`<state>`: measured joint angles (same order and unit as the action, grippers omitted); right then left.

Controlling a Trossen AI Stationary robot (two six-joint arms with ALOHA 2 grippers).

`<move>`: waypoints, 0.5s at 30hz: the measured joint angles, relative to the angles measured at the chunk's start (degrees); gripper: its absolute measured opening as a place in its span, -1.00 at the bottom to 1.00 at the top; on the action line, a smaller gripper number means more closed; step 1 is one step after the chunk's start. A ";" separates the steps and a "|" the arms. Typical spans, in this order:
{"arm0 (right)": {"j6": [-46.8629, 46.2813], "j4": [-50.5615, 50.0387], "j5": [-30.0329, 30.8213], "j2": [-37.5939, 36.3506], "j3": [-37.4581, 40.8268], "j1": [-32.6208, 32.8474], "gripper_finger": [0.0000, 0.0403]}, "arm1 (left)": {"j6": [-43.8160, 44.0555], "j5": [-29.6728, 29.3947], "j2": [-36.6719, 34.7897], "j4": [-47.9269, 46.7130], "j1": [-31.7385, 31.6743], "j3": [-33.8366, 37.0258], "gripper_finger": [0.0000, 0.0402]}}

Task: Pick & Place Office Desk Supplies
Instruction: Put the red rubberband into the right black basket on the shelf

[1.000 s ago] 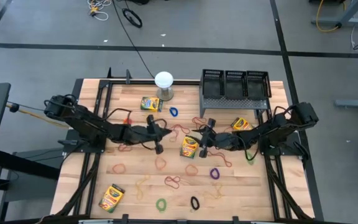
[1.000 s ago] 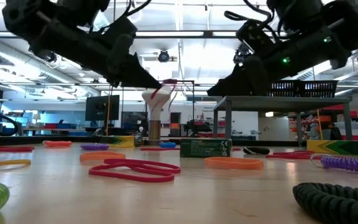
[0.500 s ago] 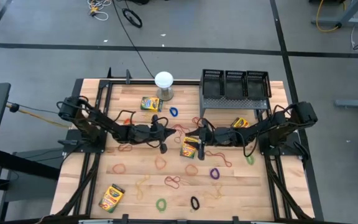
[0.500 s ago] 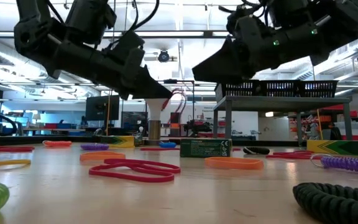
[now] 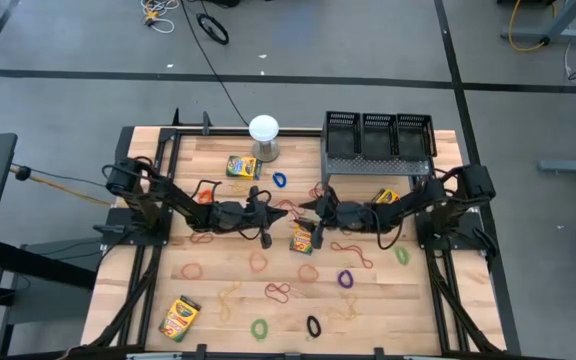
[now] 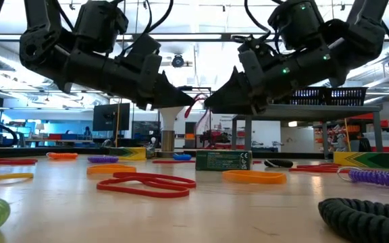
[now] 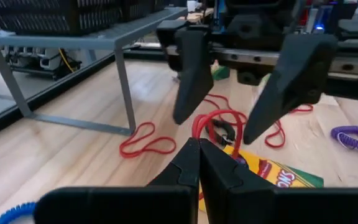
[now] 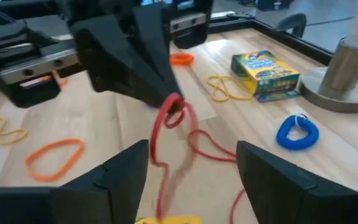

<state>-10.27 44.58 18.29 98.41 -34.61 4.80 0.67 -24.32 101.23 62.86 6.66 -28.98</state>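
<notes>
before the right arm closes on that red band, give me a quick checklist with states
1. Left gripper shut on the thin red rubber-band loop, held above the wooden table: ok.
2. Right gripper open, its fingers either side of the loop: ok.
3. Loop hangs free, clear of the yellow-and-green crayon box below: ok.
4. Whether the loop sits deep enough between the right fingers: cannot tell.
5. Three black mesh bins on the grey perforated metal riser unobstructed: ok.

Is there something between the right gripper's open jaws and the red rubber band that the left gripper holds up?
Nothing visible. The left gripper, shut, holds the red rubber band above the table, and the right gripper faces it with jaws open; only air shows between them.
</notes>
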 joint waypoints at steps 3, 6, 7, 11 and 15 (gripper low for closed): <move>0.59 1.14 -1.10 -0.01 0.00 -0.96 0.18 | -1.07 0.00 0.00 0.85 0.06 -0.01 -0.97; 1.08 1.25 -4.69 0.00 0.00 -1.75 0.05 | -1.66 -0.02 0.00 1.16 0.04 -0.02 -0.97; 1.45 1.33 -5.29 0.00 0.00 -1.89 0.00 | -1.71 -0.02 0.00 1.42 0.04 -0.01 -0.97; 2.62 0.54 -5.87 0.00 0.00 -1.81 -0.27 | -2.59 -0.05 0.00 3.12 0.04 -0.03 -0.97; 3.90 0.48 -5.62 0.00 0.00 -1.35 -0.63 | -2.83 -0.04 -0.02 5.33 0.11 -0.03 -0.95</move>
<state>-6.36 45.06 12.67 98.41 -34.61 3.45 -2.16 -24.36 101.21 68.18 6.76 -29.02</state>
